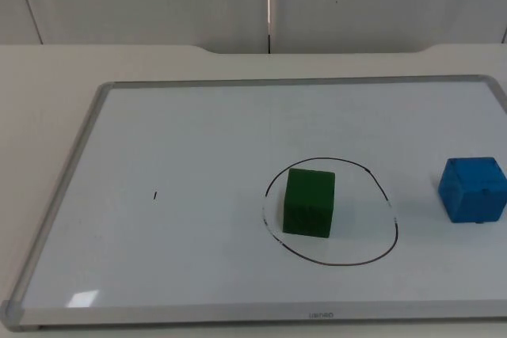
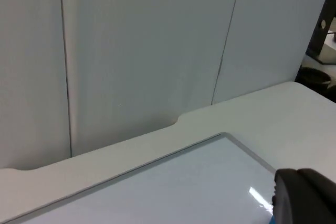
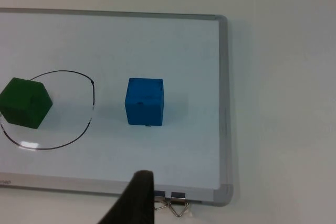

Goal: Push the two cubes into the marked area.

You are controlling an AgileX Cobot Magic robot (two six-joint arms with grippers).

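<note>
A green cube [image 1: 309, 202] stands inside the black hand-drawn ring [image 1: 341, 263] on the whiteboard [image 1: 71, 164]. A blue cube [image 1: 473, 189] sits outside the ring, to its right, near the board's right edge. In the right wrist view the blue cube [image 3: 145, 102] lies a short way beyond my right gripper [image 3: 137, 198], which hovers over the board's near edge, with the green cube [image 3: 24, 102] further off. My left gripper [image 2: 304, 198] is raised high, short of the far right corner of the board, facing the partition wall, touching nothing.
The whiteboard has a grey metal frame [image 3: 224, 103] and lies flat on the white table. Metal binder clips [image 3: 176, 205] stick out at its near right corner. A small black mark [image 1: 155, 195] sits on the board's left half. The grey partition wall [image 2: 157, 51] closes the far side.
</note>
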